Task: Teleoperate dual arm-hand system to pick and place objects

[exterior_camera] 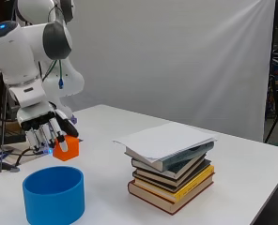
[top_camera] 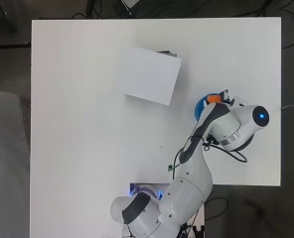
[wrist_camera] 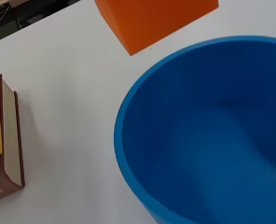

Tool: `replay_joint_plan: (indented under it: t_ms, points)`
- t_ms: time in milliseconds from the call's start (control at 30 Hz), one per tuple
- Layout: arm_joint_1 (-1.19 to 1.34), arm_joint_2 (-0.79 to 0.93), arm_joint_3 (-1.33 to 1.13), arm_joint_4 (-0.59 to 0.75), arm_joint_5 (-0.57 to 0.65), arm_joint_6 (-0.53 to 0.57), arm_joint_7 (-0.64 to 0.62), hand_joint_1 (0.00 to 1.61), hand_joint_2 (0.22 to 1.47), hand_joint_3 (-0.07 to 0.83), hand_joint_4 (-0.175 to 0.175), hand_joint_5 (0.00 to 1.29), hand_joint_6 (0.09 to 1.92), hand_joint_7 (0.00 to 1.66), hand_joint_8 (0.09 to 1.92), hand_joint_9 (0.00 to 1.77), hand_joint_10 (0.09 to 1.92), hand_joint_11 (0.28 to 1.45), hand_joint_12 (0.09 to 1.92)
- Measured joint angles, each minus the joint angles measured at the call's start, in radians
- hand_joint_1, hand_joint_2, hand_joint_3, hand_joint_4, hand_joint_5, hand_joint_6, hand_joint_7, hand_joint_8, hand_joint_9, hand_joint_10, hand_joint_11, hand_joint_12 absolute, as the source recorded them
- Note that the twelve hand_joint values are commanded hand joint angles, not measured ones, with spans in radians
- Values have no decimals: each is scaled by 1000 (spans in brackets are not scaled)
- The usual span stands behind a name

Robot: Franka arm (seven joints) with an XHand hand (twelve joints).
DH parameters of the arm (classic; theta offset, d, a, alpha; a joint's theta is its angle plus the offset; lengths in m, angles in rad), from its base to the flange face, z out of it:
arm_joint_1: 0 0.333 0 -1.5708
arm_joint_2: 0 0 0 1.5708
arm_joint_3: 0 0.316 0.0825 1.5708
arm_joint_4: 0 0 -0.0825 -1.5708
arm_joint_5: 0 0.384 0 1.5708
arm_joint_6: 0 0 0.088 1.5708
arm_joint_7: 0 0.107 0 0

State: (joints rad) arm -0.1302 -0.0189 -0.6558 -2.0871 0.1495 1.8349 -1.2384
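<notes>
An orange cube (exterior_camera: 66,148) hangs well above the table, pinched between the curled fingers and dark thumb of the hand (exterior_camera: 41,123), which points downward. A round blue bowl (exterior_camera: 54,194) stands on the table right beside and below the cube, nearer the side camera. From overhead, the cube (top_camera: 214,98) peeks out at the bowl's (top_camera: 201,106) far edge, and the arm covers most of the bowl. The wrist view looks into the empty blue bowl (wrist_camera: 212,140), with the orange cube (wrist_camera: 152,18) just outside its rim.
A stack of several books (exterior_camera: 174,180) topped by a white sheet (top_camera: 152,74) stands at the table's far middle; its corner (wrist_camera: 7,140) shows in the wrist view. The white table (top_camera: 77,129) spreads wide to the left.
</notes>
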Motion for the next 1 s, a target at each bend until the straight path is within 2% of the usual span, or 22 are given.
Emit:
replay_joint_plan:
  t_ms: [167,300,433,467,500,533,567,600,633,667,700,733,833,1000]
  points:
    - [-12,-47,10,-83,-17,-5,43,926,1230,2,175,758,1367,1338,1920,1540,1920,1181,1753]
    - [-17,-35,9,-100,-12,0,52,932,1223,-1,175,771,1334,1323,1920,1519,1920,1134,1758]
    - [-23,-3,6,-93,-20,-7,53,924,1252,10,136,719,1443,1279,1920,1488,1920,1107,1759]
    - [-25,-9,7,-91,-27,-11,63,906,1259,11,149,705,1469,1274,1920,1483,1920,1106,1760]
    - [-27,-19,9,-89,-35,-14,78,778,1209,1,74,543,1044,1222,1920,1461,1920,1084,1767]
    - [-29,-30,10,-88,-39,-19,93,562,1122,-20,-12,329,623,1098,1920,1349,1920,995,1760]
    - [-30,-39,9,-86,-39,-27,103,349,1037,-27,-55,178,334,931,1598,1128,1584,811,1380]
    - [-32,-44,6,-80,-32,-38,105,195,959,-25,-56,97,169,677,1034,836,1042,620,883]
    - [-34,-43,4,-76,-25,-46,104,100,911,-17,-45,59,87,462,582,606,602,488,499]
    - [-35,-40,1,-75,-13,-49,104,48,887,-10,-31,41,87,333,303,476,322,423,263]
    - [-38,-35,-3,-74,6,-50,111,22,875,-5,-20,33,87,269,153,413,170,393,135]
    - [-41,-28,-5,-71,29,-54,123,10,871,-2,-11,30,87,242,87,386,92,383,87]
    - [-43,-19,-1,-60,88,-61,156,0,874,2,6,33,87,236,87,378,87,388,87]
    - [-35,-8,16,-37,35,-62,201,0,881,4,23,54,87,248,87,383,87,394,87]
